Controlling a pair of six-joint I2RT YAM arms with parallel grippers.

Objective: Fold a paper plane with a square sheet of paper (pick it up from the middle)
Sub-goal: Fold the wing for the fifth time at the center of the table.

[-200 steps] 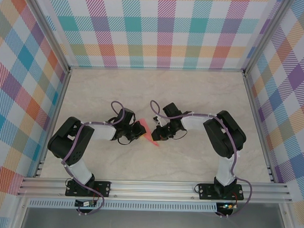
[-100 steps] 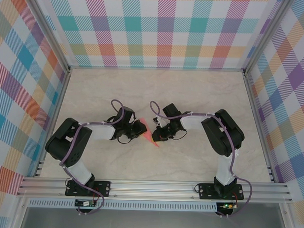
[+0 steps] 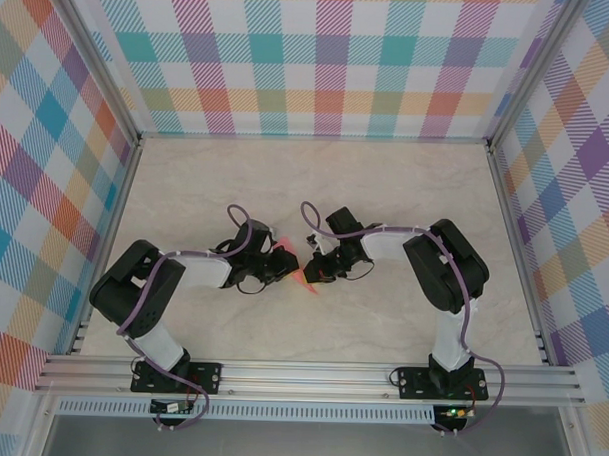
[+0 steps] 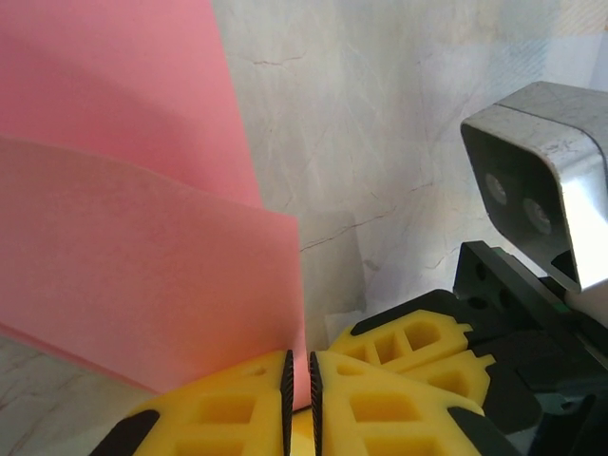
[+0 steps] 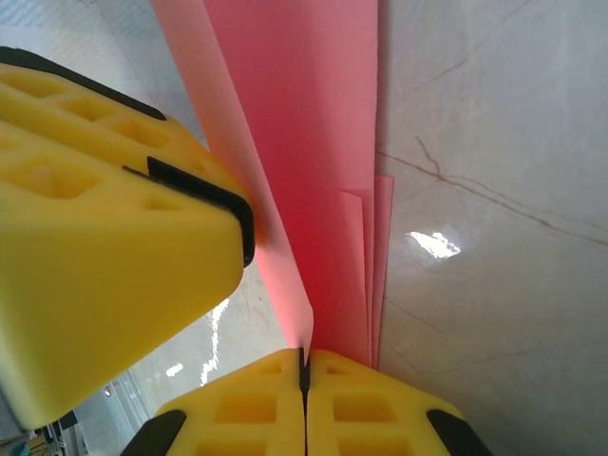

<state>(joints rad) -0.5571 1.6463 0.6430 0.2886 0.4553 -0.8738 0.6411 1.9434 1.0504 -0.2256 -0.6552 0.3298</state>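
Matt paper plane [image 4: 142, 266], glossy marbled table [image 5: 494, 142], plastic left gripper [image 4: 297, 375].

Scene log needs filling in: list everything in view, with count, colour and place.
sheet of paper: one, salmon pink, partly folded, mid-table between the claws
table: one, beige marbled, beneath everything
walls: three, pastel plaid, at the table's left, far and right sides
frame rail: one, silver, along the near edge
left arm: one, black with pale links, near left
right arm: one, same colours, near right
left claw: one, yellow, shut on the sheet of paper
right claw: one, yellow, shut on the sheet of paper
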